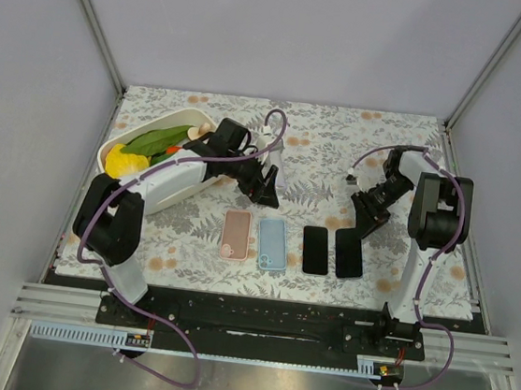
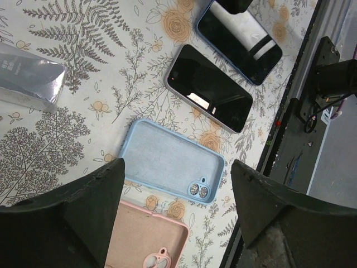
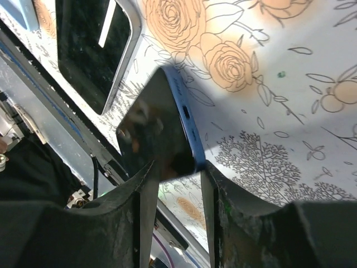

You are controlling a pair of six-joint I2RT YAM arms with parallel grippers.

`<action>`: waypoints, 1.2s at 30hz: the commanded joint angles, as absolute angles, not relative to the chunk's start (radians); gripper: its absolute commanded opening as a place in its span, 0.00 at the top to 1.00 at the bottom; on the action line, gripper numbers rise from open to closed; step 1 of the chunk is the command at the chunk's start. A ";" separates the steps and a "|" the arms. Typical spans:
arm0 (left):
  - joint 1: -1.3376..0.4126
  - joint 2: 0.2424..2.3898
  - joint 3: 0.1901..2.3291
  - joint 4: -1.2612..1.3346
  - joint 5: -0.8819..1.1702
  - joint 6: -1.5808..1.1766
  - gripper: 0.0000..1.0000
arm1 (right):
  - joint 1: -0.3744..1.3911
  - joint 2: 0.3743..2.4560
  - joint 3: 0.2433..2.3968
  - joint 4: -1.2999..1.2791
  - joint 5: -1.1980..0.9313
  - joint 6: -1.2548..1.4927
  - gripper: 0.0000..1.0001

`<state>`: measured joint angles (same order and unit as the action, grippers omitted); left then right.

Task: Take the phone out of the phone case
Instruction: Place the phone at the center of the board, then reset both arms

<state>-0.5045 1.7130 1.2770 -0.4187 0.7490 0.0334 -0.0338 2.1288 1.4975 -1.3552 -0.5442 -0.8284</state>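
Observation:
Two empty phone cases lie open side up near the front: a pink one (image 1: 235, 235) (image 2: 148, 243) and a light blue one (image 1: 273, 243) (image 2: 167, 162). To their right lie two bare phones, screens up: a silver-edged one (image 1: 315, 250) (image 2: 209, 87) (image 3: 92, 44) and a blue-edged one (image 1: 349, 253) (image 2: 239, 33) (image 3: 156, 134). My left gripper (image 1: 263, 191) (image 2: 177, 167) hovers open above the two cases, holding nothing. My right gripper (image 1: 368, 221) (image 3: 178, 167) is at the far end of the blue-edged phone. Its jaws stand parted with the phone's corner between them.
A white tub (image 1: 121, 141) with yellow and green toys stands at the back left. A clear plastic packet (image 2: 28, 78) lies behind the cases. The black base rail (image 1: 256, 312) runs along the table's front edge, close to the phones.

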 commanded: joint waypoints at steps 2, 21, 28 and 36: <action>-0.505 1.658 1.308 -0.402 0.790 0.035 0.20 | -0.038 2.141 1.546 -1.388 -0.497 -0.781 0.55; -0.469 1.554 1.229 -0.387 0.648 0.083 0.11 | -0.038 1.899 1.442 -1.214 -0.453 -0.667 0.31; -0.351 1.454 1.184 -0.353 0.559 0.046 0.02 | -0.040 1.665 1.355 -1.060 -0.402 -0.572 0.01; -0.269 1.254 1.059 -0.285 0.410 0.058 0.01 | -0.038 1.441 1.247 -0.896 -0.359 -0.468 0.00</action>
